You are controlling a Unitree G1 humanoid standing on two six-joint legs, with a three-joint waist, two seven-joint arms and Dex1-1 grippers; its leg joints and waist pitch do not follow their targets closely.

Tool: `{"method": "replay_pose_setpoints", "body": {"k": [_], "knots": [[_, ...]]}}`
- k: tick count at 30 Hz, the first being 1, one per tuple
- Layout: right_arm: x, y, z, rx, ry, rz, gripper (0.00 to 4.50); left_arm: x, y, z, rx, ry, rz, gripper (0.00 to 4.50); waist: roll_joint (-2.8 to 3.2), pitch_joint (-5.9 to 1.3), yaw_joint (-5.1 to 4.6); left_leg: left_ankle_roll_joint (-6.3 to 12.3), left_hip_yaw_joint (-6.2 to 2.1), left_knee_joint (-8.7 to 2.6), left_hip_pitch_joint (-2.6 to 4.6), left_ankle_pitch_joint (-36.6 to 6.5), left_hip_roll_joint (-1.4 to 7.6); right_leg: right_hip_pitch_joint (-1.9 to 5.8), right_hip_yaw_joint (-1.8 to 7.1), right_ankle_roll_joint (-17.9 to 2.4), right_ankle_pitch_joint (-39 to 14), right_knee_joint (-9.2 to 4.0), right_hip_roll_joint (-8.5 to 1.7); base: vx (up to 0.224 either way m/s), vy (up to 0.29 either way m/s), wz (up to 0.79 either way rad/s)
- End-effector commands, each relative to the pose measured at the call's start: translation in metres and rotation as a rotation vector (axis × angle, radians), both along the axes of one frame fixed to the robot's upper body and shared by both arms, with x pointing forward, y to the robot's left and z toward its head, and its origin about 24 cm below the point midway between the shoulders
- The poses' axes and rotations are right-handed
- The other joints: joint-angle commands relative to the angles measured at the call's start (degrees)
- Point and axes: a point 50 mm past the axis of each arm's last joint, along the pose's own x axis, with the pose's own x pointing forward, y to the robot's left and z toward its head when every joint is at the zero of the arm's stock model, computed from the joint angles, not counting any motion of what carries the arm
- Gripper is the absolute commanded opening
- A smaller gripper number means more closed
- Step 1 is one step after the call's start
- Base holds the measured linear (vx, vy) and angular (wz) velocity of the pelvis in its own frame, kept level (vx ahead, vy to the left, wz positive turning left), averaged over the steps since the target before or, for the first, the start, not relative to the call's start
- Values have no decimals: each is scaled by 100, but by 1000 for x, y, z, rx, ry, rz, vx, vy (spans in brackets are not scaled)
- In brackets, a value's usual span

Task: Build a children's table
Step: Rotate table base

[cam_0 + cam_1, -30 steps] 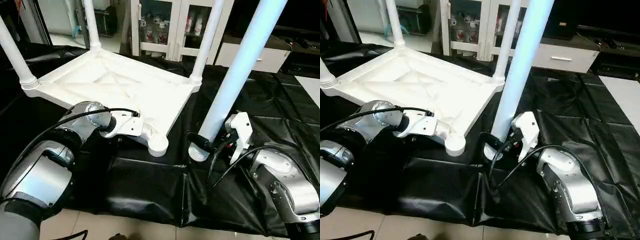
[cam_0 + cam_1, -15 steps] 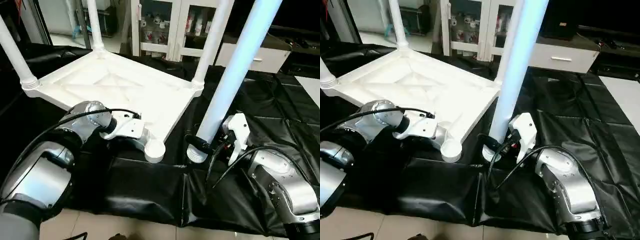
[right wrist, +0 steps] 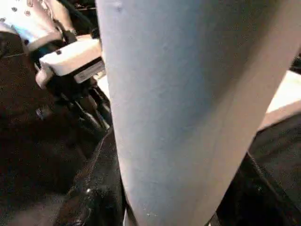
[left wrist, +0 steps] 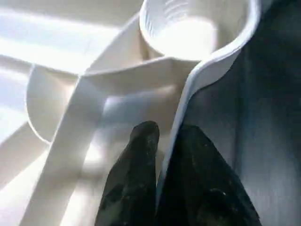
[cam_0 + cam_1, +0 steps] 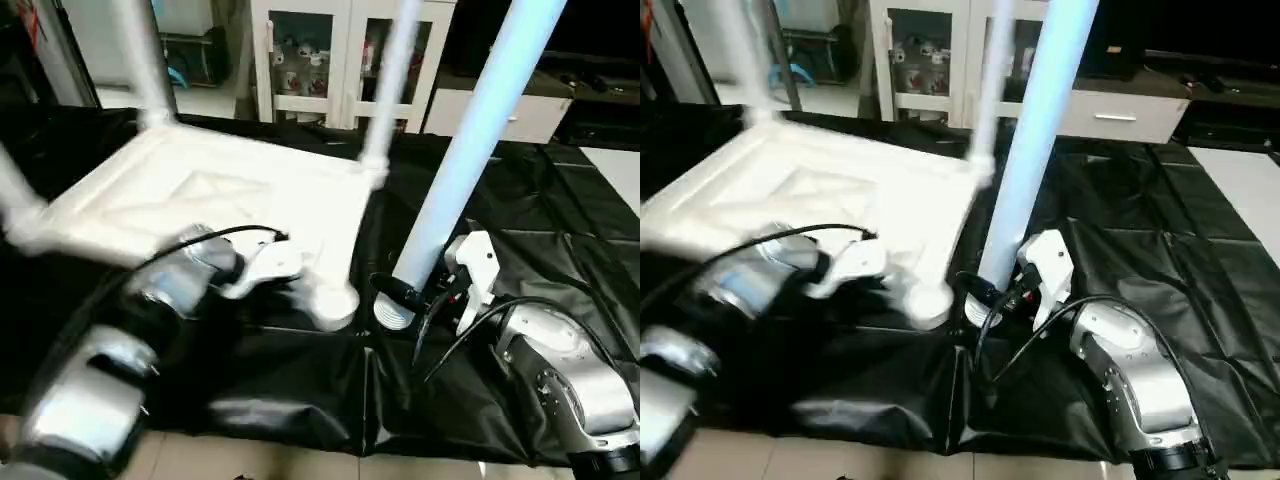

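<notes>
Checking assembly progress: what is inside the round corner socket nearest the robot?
The corner socket is empty, its ridged inner wall and floor visible. The fourth leg stands beside it on the black sheet, held by the right end effector.

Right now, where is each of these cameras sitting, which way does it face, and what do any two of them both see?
Left eye and right eye views: on the head, facing forward and down at the upturned table top on black sheeting, over both silver forearms.
Left wrist view: on the left arm, looking along the left gripper, whose fingers pinch the top's rim beside the empty corner socket.
Right wrist view: on the right arm, close against the loose leg that the right gripper holds.
Shared: head and left wrist views both show that socket.
</notes>
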Motion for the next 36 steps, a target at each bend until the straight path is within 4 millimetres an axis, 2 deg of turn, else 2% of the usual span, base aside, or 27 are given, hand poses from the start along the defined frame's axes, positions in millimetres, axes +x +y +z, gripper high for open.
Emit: {"method": "replay_pose_setpoints", "body": {"k": [1,2,3,4,5,6,9,12,13,15,18,20,21,22,23,25,26,28,30,31,32,33,34,35,36], "knots": [[2,-1,6,8,-24,-17,185,-8,17,-24,2,81,188,53,-58,-267,53,241,-141,-409,-3,-692,354,232,289,-1292,-291,-480,-587,0,0,0],[3,-1,6,15,-19,-30,185,-11,14,-25,-8,83,214,51,-80,-257,6,246,-148,-418,-24,-732,350,241,286,-1249,-415,-496,-585,0,0,0],[4,-1,7,17,-19,-37,185,-14,12,-26,-17,82,215,47,-76,-254,4,259,-142,-415,-15,-739,341,225,290,-1219,-486,-520,-578,0,0,0],[7,-1,7,22,-19,-66,185,-19,7,-27,-39,82,233,47,-96,-263,1,261,-133,-411,-2,-727,350,224,296,-1213,-479,-516,-580,0,0,0],[10,-2,8,23,-26,-100,185,-24,2,-27,-52,80,238,39,-110,-256,-18,286,-137,-421,-18,-649,363,217,297,-1223,-420,-511,-582,0,0,0],[15,-4,9,30,-34,-141,185,-29,-3,-27,-63,78,250,39,-125,-258,-19,315,-122,-411,3,-645,347,192,298,-1207,-494,-531,-565,0,0,0],[21,-6,12,42,-31,-179,185,-33,-8,-29,-55,60,264,28,-89,-252,10,305,-117,-418,15,-621,352,169,303,-1189,-504,-527,-543,0,0,0],[30,-10,16,54,-14,-245,185,-41,-20,-30,-64,35,261,17,-162,-237,12,292,-116,-438,11,-670,351,167,300,-1136,-533,-532,-540,0,0,0],[31,-10,16,60,-7,-257,185,-43,-24,-30,-68,32,253,13,-142,-237,18,274,-125,-444,15,-690,355,167,302,-1125,-588,-532,-549,0,0,0],[32,-10,17,69,0,-256,185,-45,-28,-29,-79,29,247,6,-152,-232,15,244,-116,-443,15,-708,346,158,306,-1073,-632,-551,-539,0,0,0],[34,-7,18,74,8,-244,185,-48,-39,-21,-121,-50,193,3,-194,-244,18,288,-123,-440,-3,-577,348,175,305,-1020,-412,-533,-541,0,0,0],[34,-5,18,74,10,-241,185,-46,-39,-18,-143,-60,217,47,-199,-259,16,322,-114,-422,-5,-447,341,179,305,-1030,-179,-508,-536,0,0,0],[34,-5,18,76,13,-240,185,-45,-40,-16,-160,-64,204,59,-231,-251,7,335,-110,-425,-2,-428,343,169,300,-1043,-118,-511,-530,0,0,0],[34,-4,18,80,19,-236,185,-45,-39,-13,-172,-73,193,59,-246,-250,3,337,-110,-427,-1,-431,343,170,300,-1043,-128,-509,-529,0,0,0],[33,-3,18,83,26,-231,185,-44,-39,-9,-193,-101,174,62,-222,-248,6,319,-117,-431,9,-426,349,160,298,-1056,-108,-502,-526,0,0,0],[33,-2,19,85,31,-224,185,-43,-40,-5,-217,-120,165,70,-229,-245,-4,311,-115,-431,11,-416,350,157,298,-1071,-29,-497,-515,0,0,0],[32,-2,19,81,33,-215,185,-43,-42,-1,-244,-143,130,93,-209,-262,7,319,-117,-413,3,-296,345,169,301,-1115,232,-464,-518,0,0,0],[32,-5,20,77,32,-214,185,-44,-42,3,-227,-166,81,99,-215,-277,8,352,-111,-398,-2,-173,347,172,302,-1150,490,-437,-514,0,0,0],[33,-8,20,75,28,-222,185,-45,-43,5,-219,-184,14,121,-245,-305,17,469,-102,-362,-33,96,326,193,300,-1180,979,-377,-503,0,0,0],[33,-9,20,76,29,-228,185,-45,-42,4,-209,-179,15,134,-272,-303,14,509,-96,-356,-34,152,325,186,296,-1188,1061,-373,-497,0,0,0],[33,-9,20,78,29,-232,185,-45,-41,3,-203,-174,23,134,-254,-298,13,551,-94,-353,-37,197,325,179,291,-1215,1125,-359,-500,0,0,0],[33,-10,20,78,33,-241,185,-46,-37,2,-176,-157,9,140,-288,-289,6,569,-86,-353,-32,162,330,172,288,-1235,1066,-367,-501,0,0,0],[32,-8,20,83,37,-236,185,-47,-35,1,-174,-147,4,143,-277,-285,11,568,-88,-358,-32,135,332,174,291,-1238,985,-369,-511,0,0,0],[31,-7,20,86,42,-228,185,-49,-33,0,-171,-132,6,164,-248,-278,10,541,-86,-363,-22,72,338,161,290,-1250,848,-380,-512,0,0,0],[30,-6,19,84,44,-221,185,-49,-32,-2,-168,-119,11,174,-250,-272,4,497,-86,-371,-17,-3,342,160,290,-1259,746,-389,-511,0,0,0]]}}
